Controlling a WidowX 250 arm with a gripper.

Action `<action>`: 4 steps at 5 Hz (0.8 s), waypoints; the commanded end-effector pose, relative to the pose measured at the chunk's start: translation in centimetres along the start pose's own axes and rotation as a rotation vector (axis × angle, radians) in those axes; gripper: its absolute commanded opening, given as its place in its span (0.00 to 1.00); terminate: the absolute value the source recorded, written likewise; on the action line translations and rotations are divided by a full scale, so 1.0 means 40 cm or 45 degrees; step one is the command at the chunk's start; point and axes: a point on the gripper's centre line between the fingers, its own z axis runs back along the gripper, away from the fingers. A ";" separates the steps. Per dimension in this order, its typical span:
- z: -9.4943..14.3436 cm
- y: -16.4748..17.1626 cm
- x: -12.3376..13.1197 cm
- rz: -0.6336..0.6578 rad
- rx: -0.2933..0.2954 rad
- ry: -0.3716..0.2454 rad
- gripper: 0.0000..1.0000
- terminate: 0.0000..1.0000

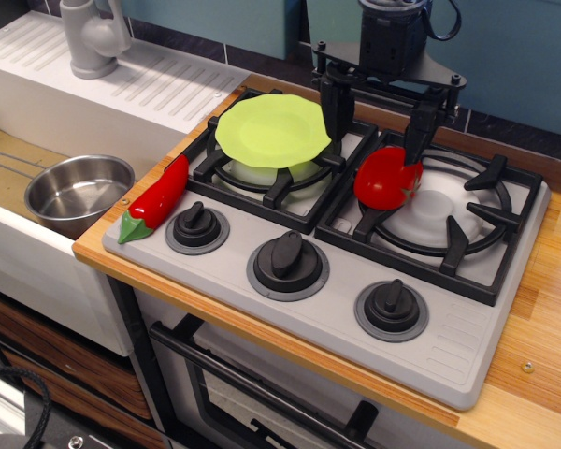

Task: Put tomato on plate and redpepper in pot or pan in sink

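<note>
Nearest the camera ran the wooden table (533, 374) edge w/ the grey stove (449, 346) set into it, and three black knobs (288, 262) in a row along the stove's front. Just left of the left knob, the redpepper (159, 198) lay tilted on the stove's left edge, green stem end toward the viewer, tip pointing back toward the left burner. Left of that, lower down, the pot (75, 192) sat in the sink (19, 253), upright, wire handle sticking out to the left; it was apart from the pepper, w/ the sink wall between them.

Mid-depth, the tomato (387, 178) rested on the right burner's black grate (467, 215), at the burner's left side. The pincer (374, 122) was directly above and slightly behind it: right finger touching or nearly touching the tomato's top right, left finger hanging over the gap between burners, just beside the plate's right rim. Fingers were spread wide, released, nothing gripped; the tomato sat low between them, closer to the right finger.

The plate (273, 129) lay on the left burner, wavy rim overhanging the grate, close left of the tomato but not touching.

Farthest back: the ridged drainboard (159, 79) and faucet (93, 37) at upper left.
</note>
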 end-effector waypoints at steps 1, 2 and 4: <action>0.000 0.000 0.000 0.000 0.000 0.000 1.00 0.00; -0.020 0.000 0.012 -0.004 -0.023 -0.018 1.00 0.00; -0.087 -0.010 0.041 -0.019 -0.074 -0.085 1.00 0.00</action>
